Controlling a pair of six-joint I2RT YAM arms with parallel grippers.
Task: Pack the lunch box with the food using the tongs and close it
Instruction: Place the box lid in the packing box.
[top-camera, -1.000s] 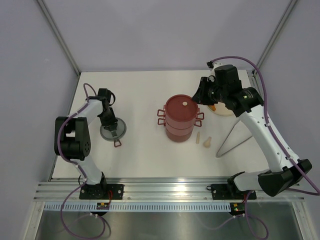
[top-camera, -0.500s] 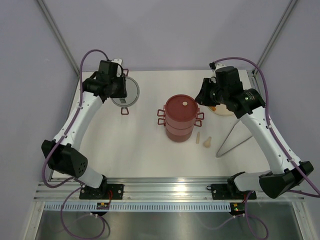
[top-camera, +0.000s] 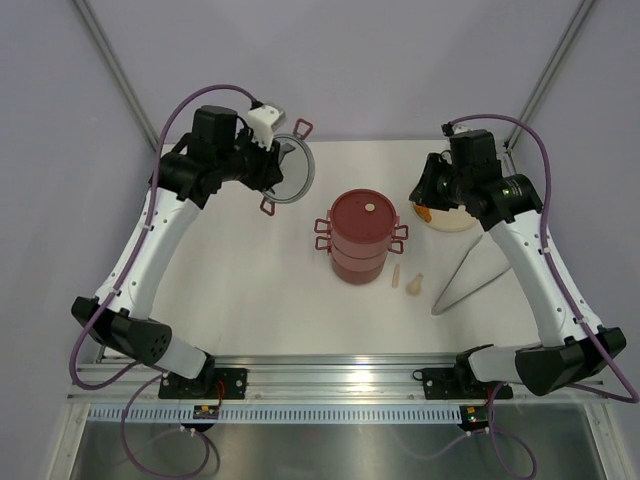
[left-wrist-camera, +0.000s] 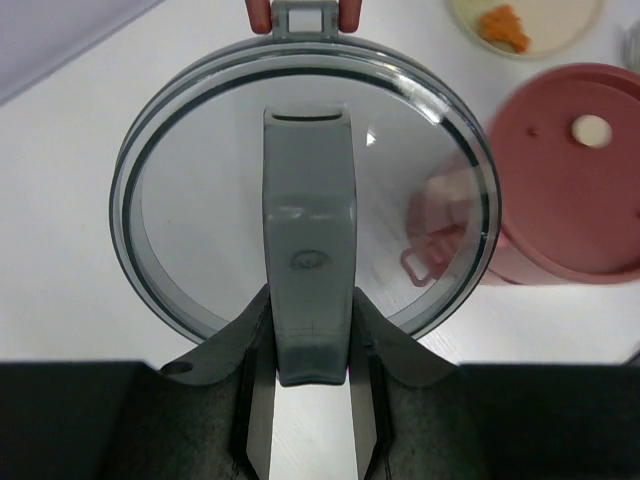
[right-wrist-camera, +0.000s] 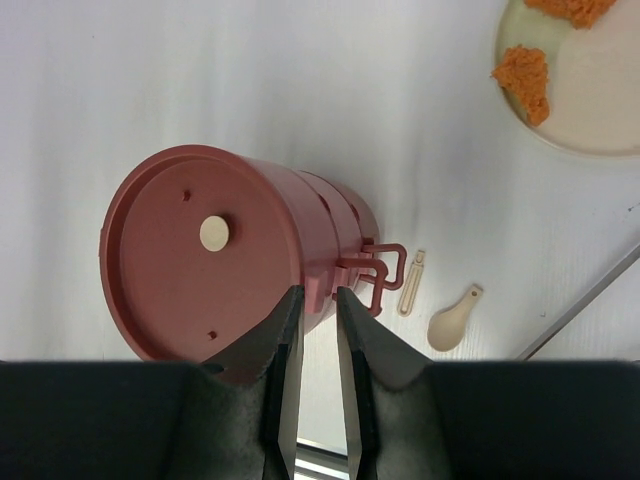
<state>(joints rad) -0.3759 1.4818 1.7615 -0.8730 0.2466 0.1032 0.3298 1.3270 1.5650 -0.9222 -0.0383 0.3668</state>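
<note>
We are holding the grey top lid (left-wrist-camera: 305, 190) by its raised handle bar in the left gripper (left-wrist-camera: 310, 440), jaws pinched on that bar, and it is hanging in the air over the back of the bench (top-camera: 270, 290), left of centre, close to the stacked lunch box (top-camera: 362, 238). The stack is standing mid-bench with a dark-red disc lid on top. The right gripper (right-wrist-camera: 312, 330) is hovering above it, jaws narrow with only a slim gap and nothing between them. To our judgement the step in hand is carrying the lid across and seating it, so we are wanting the lid kept level, its end tabs turned to line up with the stack's side handles (top-camera: 399, 233), then lowered straight down. Orange food (right-wrist-camera: 524, 78) is sitting on the cream plate (top-camera: 452, 221), and the tongs (top-camera: 468, 278) are lying untouched on the bench to the right, so packing looks unfinished to us; closing now may be premature.
</note>
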